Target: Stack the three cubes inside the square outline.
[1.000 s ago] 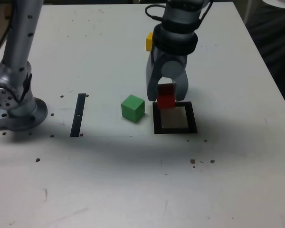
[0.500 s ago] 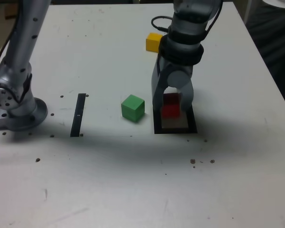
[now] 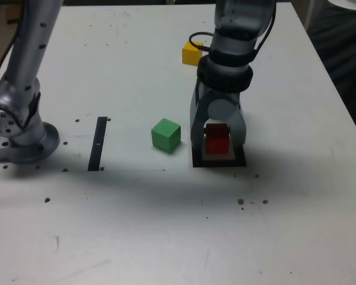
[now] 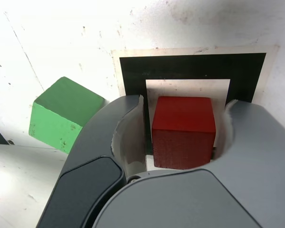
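Right of centre in the exterior view, the tool (image 3: 218, 144) stands low over the square outline (image 3: 196, 161) with the red cube (image 3: 217, 141) between its jaws; the wrist view shows a slim gap between the cube (image 4: 183, 132) and each jaw, so the jaws stand slightly apart, not pressing it. The green cube (image 3: 166, 135) sits on the white surface (image 3: 166, 225) just left of the outline, and the yellow cube (image 3: 191, 53) lies well apart toward the upper middle. No writing or label can be read anywhere.
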`<act>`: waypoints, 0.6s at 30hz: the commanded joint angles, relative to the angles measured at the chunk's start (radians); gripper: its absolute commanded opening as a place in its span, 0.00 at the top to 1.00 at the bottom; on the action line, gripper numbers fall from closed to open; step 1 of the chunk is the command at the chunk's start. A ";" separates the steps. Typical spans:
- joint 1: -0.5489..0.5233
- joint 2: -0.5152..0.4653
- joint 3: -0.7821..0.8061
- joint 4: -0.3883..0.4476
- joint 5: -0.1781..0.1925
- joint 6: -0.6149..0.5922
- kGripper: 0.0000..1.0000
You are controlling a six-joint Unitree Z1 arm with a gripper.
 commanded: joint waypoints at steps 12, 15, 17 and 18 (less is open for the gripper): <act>0.117 -0.111 -0.015 0.035 0.097 0.037 0.01; 0.177 -0.108 -0.041 0.051 0.105 0.086 0.01; 0.219 -0.103 -0.063 0.063 0.107 0.128 0.01; 0.241 -0.099 -0.075 0.068 0.108 0.151 0.01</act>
